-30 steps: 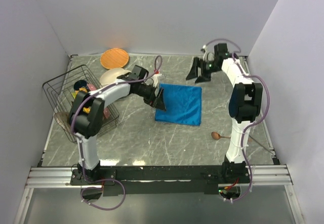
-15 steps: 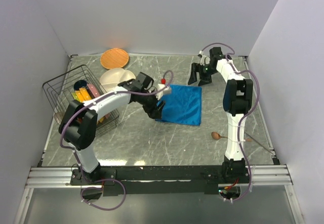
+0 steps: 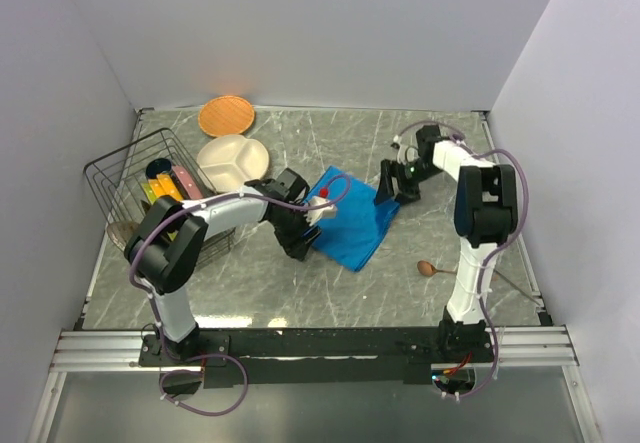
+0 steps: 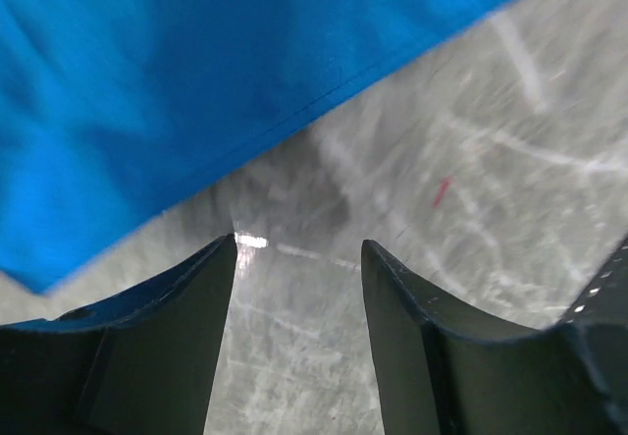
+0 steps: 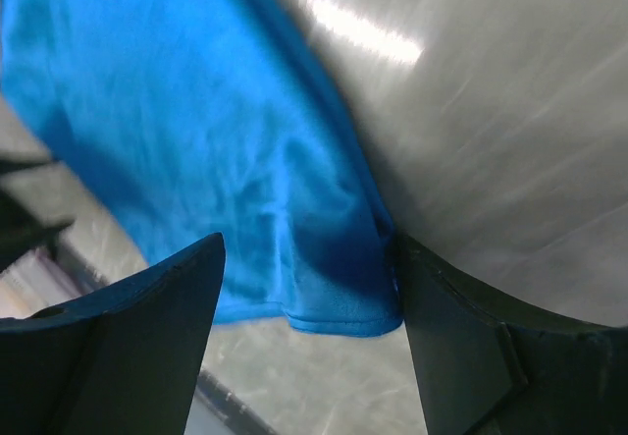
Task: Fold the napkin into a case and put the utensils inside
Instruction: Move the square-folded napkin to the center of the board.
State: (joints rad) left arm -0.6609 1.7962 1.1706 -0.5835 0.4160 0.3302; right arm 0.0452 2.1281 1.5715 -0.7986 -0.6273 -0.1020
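The bright blue napkin [image 3: 350,219] lies flat and skewed on the marble table, as one layered piece. My left gripper [image 3: 300,243] is low at its near-left edge. In the left wrist view the gripper [image 4: 299,244] is open over bare marble, with the napkin [image 4: 196,62] just beyond the fingertips. My right gripper [image 3: 392,185] is at the napkin's right corner. In the right wrist view the gripper [image 5: 309,248] is open, with the napkin's corner [image 5: 334,278] between the fingers and against the right one. A brown wooden spoon [image 3: 428,268] lies to the near right of the napkin.
A wire basket [image 3: 130,178] with colourful items stands at the left. A white divided plate [image 3: 232,158] and an orange plate [image 3: 225,115] lie behind it. A thin utensil [image 3: 512,283] lies near the right arm's base.
The napkin has turned and slid toward the near side. My left gripper moved to its near-left edge. My right gripper came down from the back to the napkin's right corner.
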